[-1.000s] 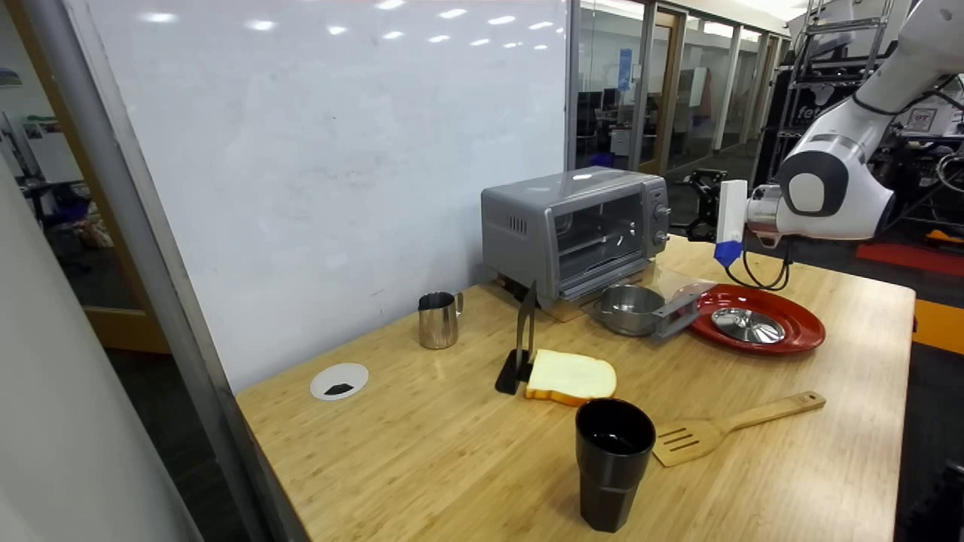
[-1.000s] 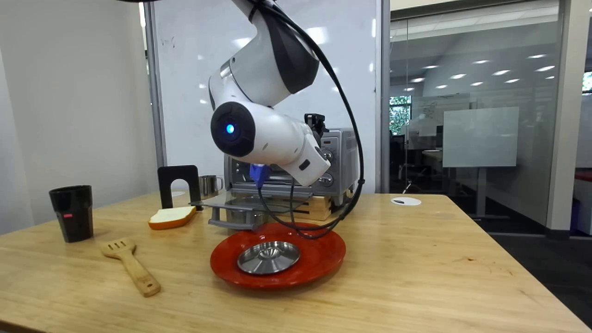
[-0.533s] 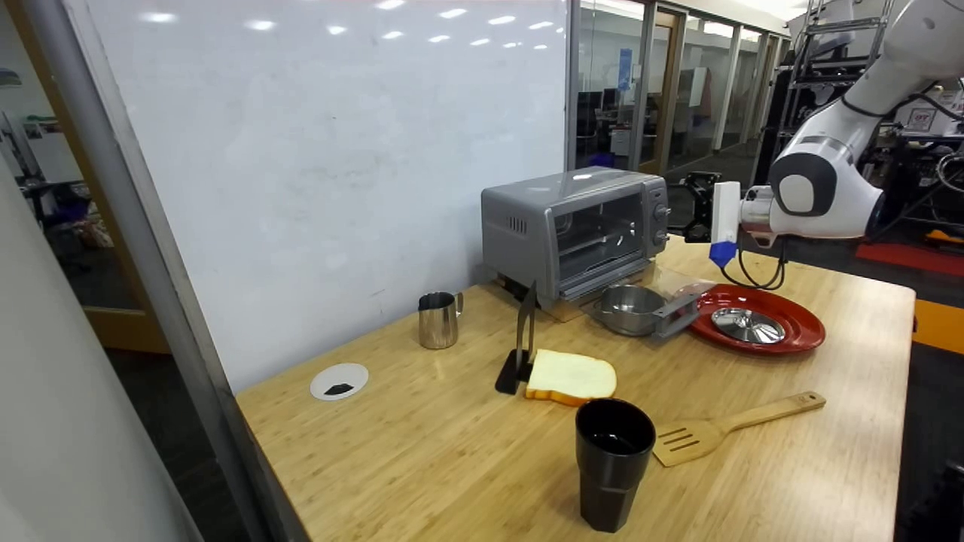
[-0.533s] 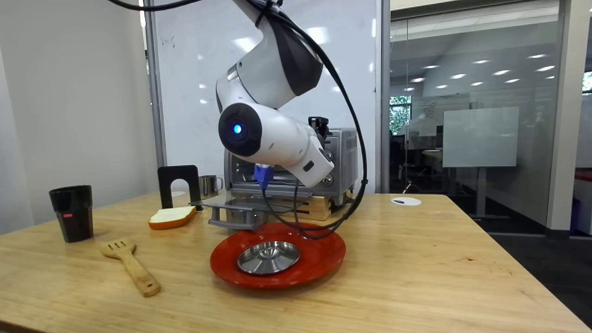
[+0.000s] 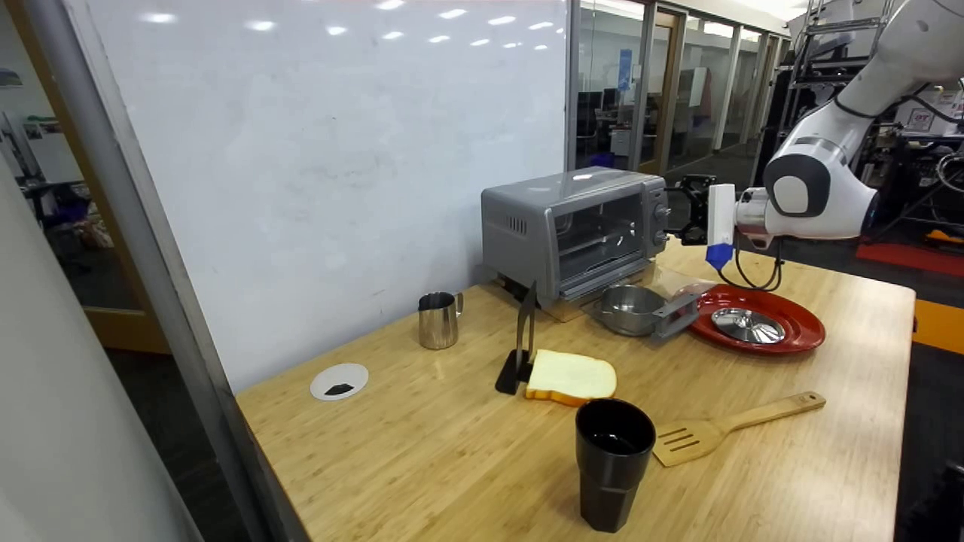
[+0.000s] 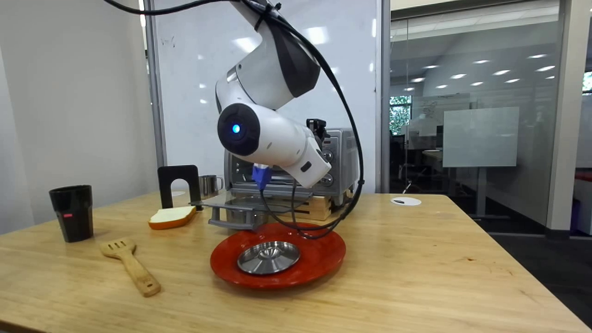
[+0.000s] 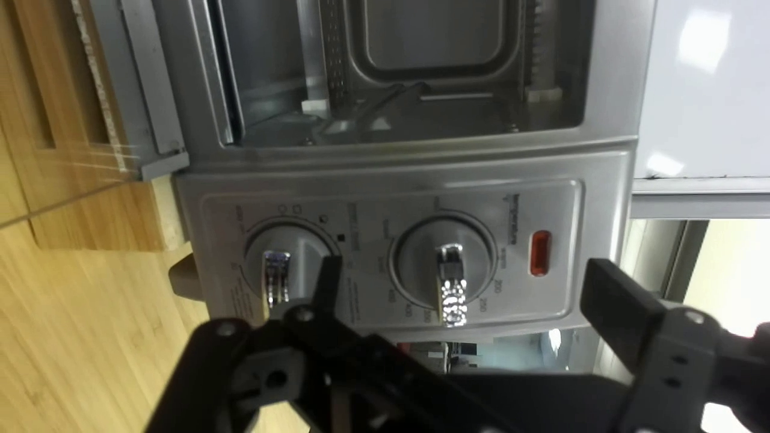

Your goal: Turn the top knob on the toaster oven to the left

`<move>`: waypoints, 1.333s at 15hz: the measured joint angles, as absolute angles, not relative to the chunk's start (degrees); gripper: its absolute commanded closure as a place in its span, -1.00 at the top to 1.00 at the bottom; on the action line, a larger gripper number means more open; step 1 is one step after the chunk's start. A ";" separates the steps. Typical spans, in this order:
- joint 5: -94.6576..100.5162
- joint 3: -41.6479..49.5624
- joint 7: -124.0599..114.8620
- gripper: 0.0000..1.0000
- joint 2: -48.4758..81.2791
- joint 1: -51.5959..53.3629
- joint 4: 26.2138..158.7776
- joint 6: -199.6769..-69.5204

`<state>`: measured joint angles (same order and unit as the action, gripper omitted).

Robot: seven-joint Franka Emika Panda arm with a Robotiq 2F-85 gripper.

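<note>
The grey toaster oven stands by the whiteboard with its glass door folded down. Its top knob is the temperature dial; its chrome grip stands out toward the camera in the wrist view. The knob also shows in an exterior view. The lower knob is beside it. My gripper is open and empty, with one finger between the two knobs and the other finger beyond the red light. In an exterior view the gripper faces the knob panel closely; contact cannot be told.
The oven's lowered door handle sticks out over a steel pot. A red plate with a steel lid lies in front. Bread, a black cup, a spatula and a steel pitcher are farther off.
My gripper has barely moved. The oven and the table items have not moved.
</note>
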<state>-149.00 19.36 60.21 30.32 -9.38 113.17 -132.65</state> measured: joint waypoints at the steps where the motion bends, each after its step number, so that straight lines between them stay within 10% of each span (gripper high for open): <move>1: -149.00 19.40 60.24 1.00 30.32 -9.38 113.12 -132.88; 20: -148.99 20.02 63.78 1.00 28.75 -9.22 114.83 -133.52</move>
